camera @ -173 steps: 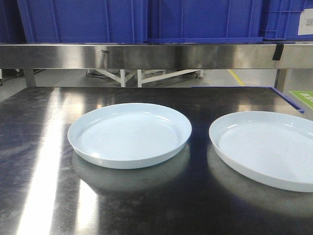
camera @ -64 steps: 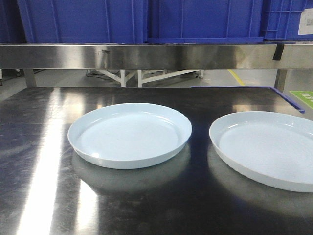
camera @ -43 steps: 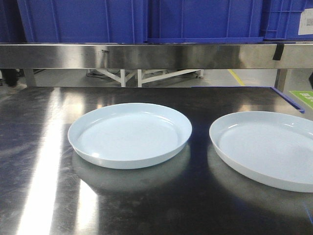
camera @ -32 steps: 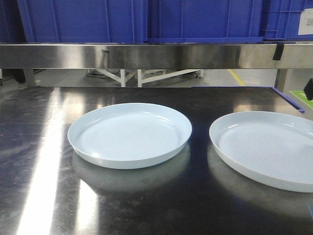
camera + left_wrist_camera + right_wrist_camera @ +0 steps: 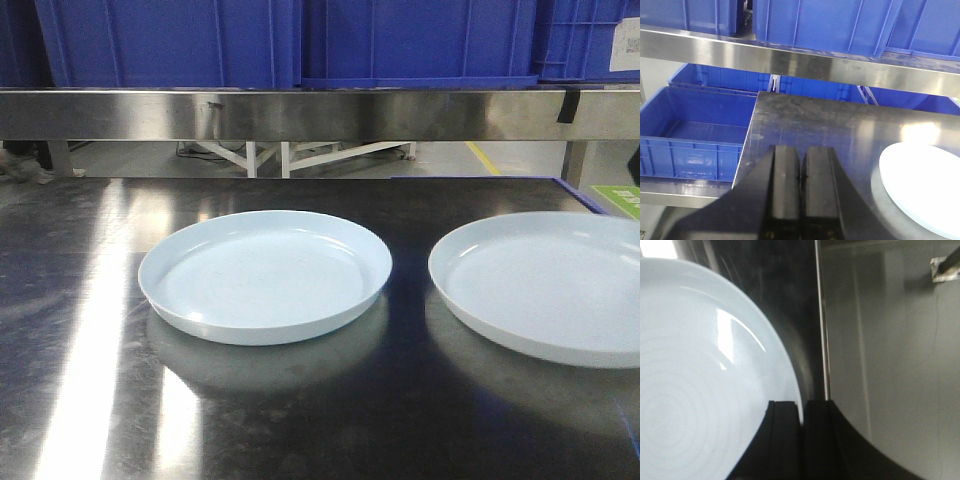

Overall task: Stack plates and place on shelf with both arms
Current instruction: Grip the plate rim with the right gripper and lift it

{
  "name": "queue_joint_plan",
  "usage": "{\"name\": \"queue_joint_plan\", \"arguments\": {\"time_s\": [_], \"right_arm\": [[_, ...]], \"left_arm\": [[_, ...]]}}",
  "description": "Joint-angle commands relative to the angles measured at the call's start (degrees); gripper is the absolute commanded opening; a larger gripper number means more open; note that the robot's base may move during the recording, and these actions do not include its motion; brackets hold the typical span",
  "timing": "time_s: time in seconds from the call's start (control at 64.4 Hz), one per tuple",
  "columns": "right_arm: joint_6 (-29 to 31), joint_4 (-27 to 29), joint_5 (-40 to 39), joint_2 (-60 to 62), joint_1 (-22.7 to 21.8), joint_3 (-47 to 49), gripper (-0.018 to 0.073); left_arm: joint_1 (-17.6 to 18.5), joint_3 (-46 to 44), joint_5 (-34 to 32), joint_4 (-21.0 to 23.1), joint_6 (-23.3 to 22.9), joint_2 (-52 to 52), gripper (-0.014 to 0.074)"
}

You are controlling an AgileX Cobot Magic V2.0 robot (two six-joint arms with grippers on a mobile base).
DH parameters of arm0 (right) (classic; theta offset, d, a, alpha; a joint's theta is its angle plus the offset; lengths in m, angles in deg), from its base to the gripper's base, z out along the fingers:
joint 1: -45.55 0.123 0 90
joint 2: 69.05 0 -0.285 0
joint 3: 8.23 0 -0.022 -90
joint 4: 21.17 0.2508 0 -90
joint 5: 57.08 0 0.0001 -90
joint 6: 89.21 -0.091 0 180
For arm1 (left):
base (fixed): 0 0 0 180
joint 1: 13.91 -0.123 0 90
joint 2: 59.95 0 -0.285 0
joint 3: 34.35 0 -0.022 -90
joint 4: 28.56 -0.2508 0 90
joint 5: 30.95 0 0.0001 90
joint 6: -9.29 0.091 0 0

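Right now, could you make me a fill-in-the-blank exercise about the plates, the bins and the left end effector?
The front view shows ___ plates, a left plate and a right plate.
The plates are side by side, not yet ___.
The bins above are ___.
The left end effector is ___ and holds nothing.
Missing words: two; stacked; blue; shut.

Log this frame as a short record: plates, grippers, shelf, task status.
plates: left plate on steel table, right plate lifted just off it, apart, not stacked
left gripper: jaws together, near table's left edge, holding nothing
right gripper: jaws together at right plate's rim, holding it
shelf: above table, carrying blue bins
status: stacking not yet done
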Motion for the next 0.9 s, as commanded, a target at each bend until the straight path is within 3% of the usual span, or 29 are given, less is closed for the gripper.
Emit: {"name": "queue_joint_plan", "arguments": {"time_s": [0.0, 0.202, 0.404, 0.885], "right_arm": [[0.5, -1.47, -1.51, 3.59, -0.17, 3.33, 0.0018], [0.5, -0.9, -0.45, 8.17, -0.17, 8.66, 0.0018], [0.5, 5.47, -0.25, 9.59, 1.34, 14.61, 0.0018], [0.5, 6.26, -0.31, -3.48, 21.9, 26.1, 0.0018]], "left_arm": [[0.08, -1.45, -4.68, -0.1, -0.67, 0.68, 0.0087], [0.08, -1.45, -4.68, -0.1, -0.67, 0.68, 0.0087], [0.08, -1.45, -4.68, -0.1, -0.67, 0.68, 0.0087], [0.08, -1.45, -4.68, -0.1, -0.67, 0.68, 0.0087]]}}
